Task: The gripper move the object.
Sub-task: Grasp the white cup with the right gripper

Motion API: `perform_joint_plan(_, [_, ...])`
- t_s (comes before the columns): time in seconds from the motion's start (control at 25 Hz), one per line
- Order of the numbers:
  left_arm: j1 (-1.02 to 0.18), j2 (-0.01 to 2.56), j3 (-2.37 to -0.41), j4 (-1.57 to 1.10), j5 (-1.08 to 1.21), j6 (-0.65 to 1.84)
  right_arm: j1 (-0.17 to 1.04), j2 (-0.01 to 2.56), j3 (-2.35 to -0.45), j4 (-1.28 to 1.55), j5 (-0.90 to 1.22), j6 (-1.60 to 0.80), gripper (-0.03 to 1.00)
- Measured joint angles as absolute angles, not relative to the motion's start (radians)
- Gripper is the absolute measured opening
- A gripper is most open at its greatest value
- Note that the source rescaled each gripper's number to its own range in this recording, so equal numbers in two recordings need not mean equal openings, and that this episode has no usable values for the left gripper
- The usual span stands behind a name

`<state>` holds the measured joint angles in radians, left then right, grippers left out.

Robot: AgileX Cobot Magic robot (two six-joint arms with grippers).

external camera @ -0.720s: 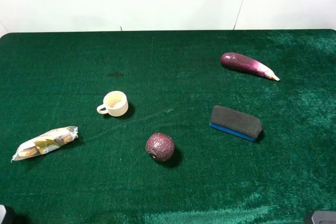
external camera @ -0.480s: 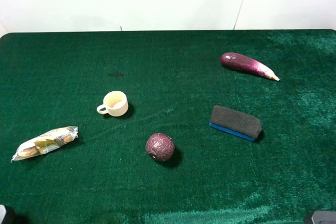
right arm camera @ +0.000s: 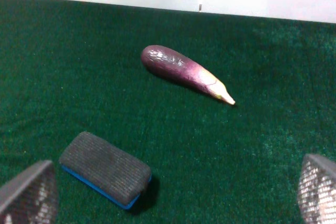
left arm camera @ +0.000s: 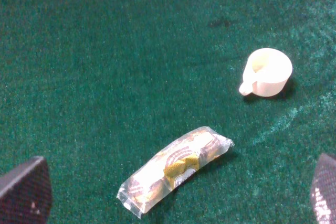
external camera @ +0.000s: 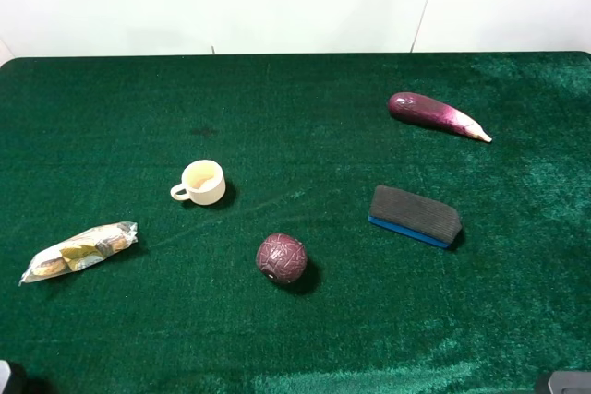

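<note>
Green felt table [external camera: 138, 89] under left gripper [left arm camera: 173, 208], right gripper [right arm camera: 173, 195], jaws wide.

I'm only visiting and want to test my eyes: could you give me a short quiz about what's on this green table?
1. True or false: the cream cup lies tipped on its side.
2. Which lies nearest the maroon ball? A: eggplant. B: cup. C: snack packet.
3. Fill in: the grey eraser has a ____ base.
Key: 1 false, it stands upright; 2 B; 3 blue.
</note>
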<state>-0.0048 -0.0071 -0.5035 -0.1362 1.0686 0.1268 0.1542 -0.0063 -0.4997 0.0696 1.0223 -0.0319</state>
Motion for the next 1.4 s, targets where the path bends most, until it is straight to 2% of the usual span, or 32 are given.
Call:
perform_joint_plan(0.56, [-0.005,-0.007,-0.503,-0.136,1.069,0.127,0.154,0.048,-0.503,0.101,1.012,-0.032,1.0])
perform_joint_plan(1.04, [-0.005,-0.007,-0.503,-0.136,1.069,0.127,0.16,0.53,-0.653,0.111,0.904,-0.124,1.0])
perform_joint_plan(1.4, [-0.005,-0.007,-0.503,-0.136,1.069,0.127,0.37,0.965,-0.867,0.084,0.884,-0.116,1.0])
